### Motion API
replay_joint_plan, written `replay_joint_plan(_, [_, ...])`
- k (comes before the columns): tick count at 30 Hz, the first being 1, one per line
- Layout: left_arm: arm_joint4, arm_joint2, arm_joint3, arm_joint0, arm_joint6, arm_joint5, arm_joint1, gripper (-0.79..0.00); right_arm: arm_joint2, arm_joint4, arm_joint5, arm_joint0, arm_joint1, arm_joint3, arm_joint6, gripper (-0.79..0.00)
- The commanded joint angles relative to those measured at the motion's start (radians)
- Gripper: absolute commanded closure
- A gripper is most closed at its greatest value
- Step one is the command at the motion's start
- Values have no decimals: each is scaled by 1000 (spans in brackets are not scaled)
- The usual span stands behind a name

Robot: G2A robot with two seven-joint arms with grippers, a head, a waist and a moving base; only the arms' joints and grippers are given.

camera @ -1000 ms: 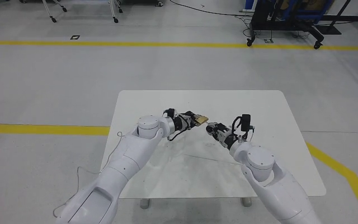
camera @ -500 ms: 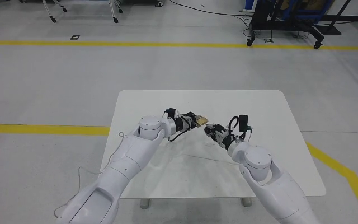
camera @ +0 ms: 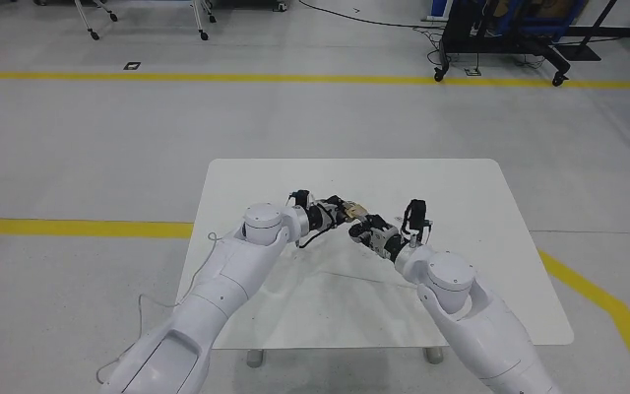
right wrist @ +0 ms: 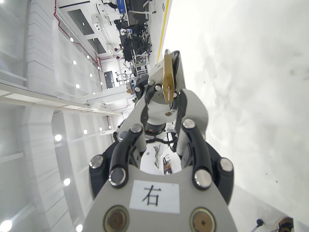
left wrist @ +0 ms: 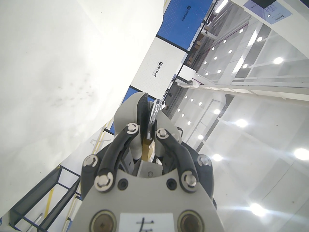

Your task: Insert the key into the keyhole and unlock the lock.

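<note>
Bright, even overhead light falls flatly on the white rectangular table (camera: 472, 192) in the top view, and in both wrist views its surface washes out to an almost blank white. There the round ceiling lamps (left wrist: 277, 60) flare into haloed blobs and the glossy brass padlock (right wrist: 168, 73) carries a soft sheen. Wide-angle distortion bends the yellow floor line (right wrist: 166, 13) beside the table's edge.

The small brass-coloured metal padlock (right wrist: 168, 73) looks smooth and glossy; the white rectangular table (camera: 463, 187) is matt, faintly smudged.
</note>
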Motion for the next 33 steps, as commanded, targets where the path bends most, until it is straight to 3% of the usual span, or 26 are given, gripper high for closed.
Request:
replay_joint_plan(1, [-10, -11, -2, 4, 3, -7, 1, 0, -1, -5, 1, 0, 0, 0, -4, -785])
replay_joint_plan(9, [-10, -40, -34, 29, 26, -81, 3, 0, 3, 6, -14, -2, -1, -3, 2, -785])
replay_joint_plan(11, [-7, -46, -46, 38, 23, -106, 5, 0, 29, 76, -72, -15, -2, 1, 44, -785])
replay_joint_plan(15, [13, -64, -84, 67, 17, -185, 10, 0, 107, 278, -222, -52, -1, 51, 269, -785])
replay_joint_plan(16, [16, -68, -93, 74, 16, -201, 12, 0, 120, 313, -242, -58, 0, 67, 325, -757])
replay_joint_plan(18, [20, -78, -109, 88, 12, -229, 15, 0, 139, 369, -262, -63, 0, 100, 404, -536])
replay_joint_plan(19, [23, -82, -117, 94, 11, -242, 16, 0, 143, 376, -258, -61, 1, 114, 423, -382])
replay_joint_plan(27, [48, -96, -153, 121, -9, -269, 22, 0, 123, 403, -217, -10, -7, 187, 430, -215])
replay_joint_plan(33, [55, -104, -163, 127, -13, -261, 24, 0, 112, 400, -241, -5, -14, 198, 391, -169])
